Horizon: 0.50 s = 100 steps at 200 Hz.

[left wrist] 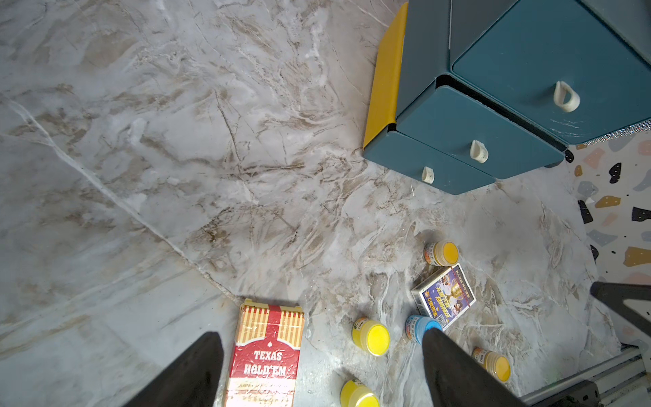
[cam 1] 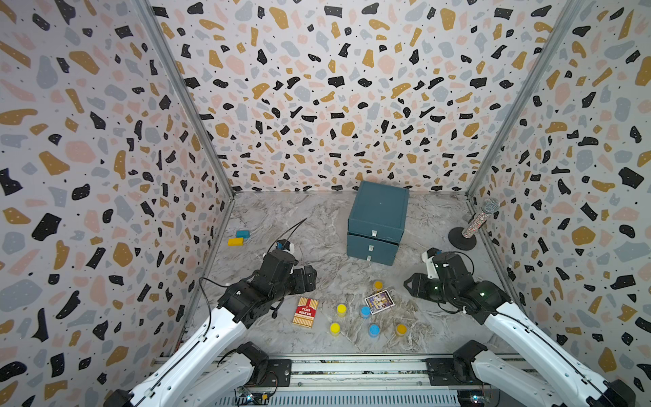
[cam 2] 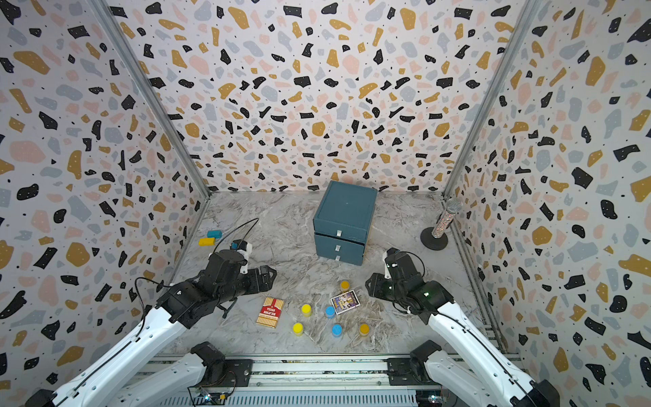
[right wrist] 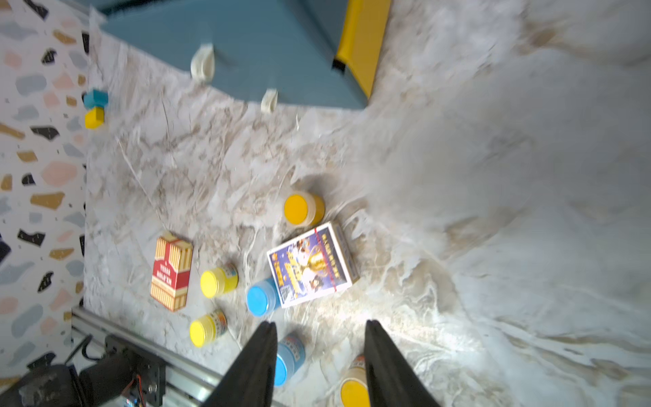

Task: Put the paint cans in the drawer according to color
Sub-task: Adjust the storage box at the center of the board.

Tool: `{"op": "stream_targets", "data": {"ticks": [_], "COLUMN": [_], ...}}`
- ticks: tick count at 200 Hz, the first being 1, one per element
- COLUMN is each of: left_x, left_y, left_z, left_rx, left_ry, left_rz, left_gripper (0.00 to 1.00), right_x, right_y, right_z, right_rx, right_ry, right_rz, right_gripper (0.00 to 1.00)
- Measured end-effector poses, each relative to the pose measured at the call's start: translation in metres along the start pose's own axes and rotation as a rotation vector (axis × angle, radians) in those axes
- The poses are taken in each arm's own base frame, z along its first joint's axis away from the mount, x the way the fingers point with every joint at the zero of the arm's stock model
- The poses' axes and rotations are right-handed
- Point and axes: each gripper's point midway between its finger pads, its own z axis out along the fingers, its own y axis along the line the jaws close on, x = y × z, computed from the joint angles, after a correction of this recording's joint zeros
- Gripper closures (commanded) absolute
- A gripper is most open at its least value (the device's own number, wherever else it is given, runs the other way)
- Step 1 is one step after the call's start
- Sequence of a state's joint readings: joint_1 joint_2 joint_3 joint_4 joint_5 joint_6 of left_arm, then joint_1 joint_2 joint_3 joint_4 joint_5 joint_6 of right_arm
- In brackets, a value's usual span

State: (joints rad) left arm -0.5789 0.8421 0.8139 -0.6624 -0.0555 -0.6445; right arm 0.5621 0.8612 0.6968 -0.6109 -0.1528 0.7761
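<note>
Six paint cans stand on the marble table in front of the arms: two yellow (cam 1: 341,309) (cam 1: 334,328), two light blue (cam 1: 365,311) (cam 1: 373,330) and two orange (cam 1: 377,285) (cam 1: 400,330). The dark teal drawer (cam 1: 378,222) stands behind them, its three pale pull tabs facing the arms. My left gripper (left wrist: 320,336) hangs open above the table to the left of the cans, nothing between its fingers. To their right, my right gripper (right wrist: 320,324) hovers with jaws apart and empty. In the right wrist view a blue can (right wrist: 287,359) and an orange can (right wrist: 354,387) lie below its fingers.
A red card box (cam 1: 305,312) lies left of the cans. A purple card box (cam 1: 379,301) lies among them, touching a blue can. Yellow (cam 1: 235,241) and blue (cam 1: 242,234) blocks sit by the left wall. A glitter microphone (cam 1: 475,223) stands at the back right.
</note>
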Motion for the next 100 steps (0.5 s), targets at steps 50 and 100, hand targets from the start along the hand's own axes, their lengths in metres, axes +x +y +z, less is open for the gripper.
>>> {"op": "stream_targets", "data": {"ticks": [50,100], "left_x": [-0.002,-0.004], "left_y": [0.002,0.005], "left_z": [-0.005,-0.013], "left_rx": [0.002,0.002], "left_ry": [-0.028,-0.066], "left_rz": [-0.002,-0.007], "left_gripper": [0.09,0.09], "right_x": [-0.011,-0.081], "right_y": [0.027,0.084], "right_z": [0.018,0.026], "right_rx": [-0.069,-0.212], "right_ry": [-0.055,-0.224], "right_rz": [0.058,0.231], "right_gripper": [0.64,0.61]}}
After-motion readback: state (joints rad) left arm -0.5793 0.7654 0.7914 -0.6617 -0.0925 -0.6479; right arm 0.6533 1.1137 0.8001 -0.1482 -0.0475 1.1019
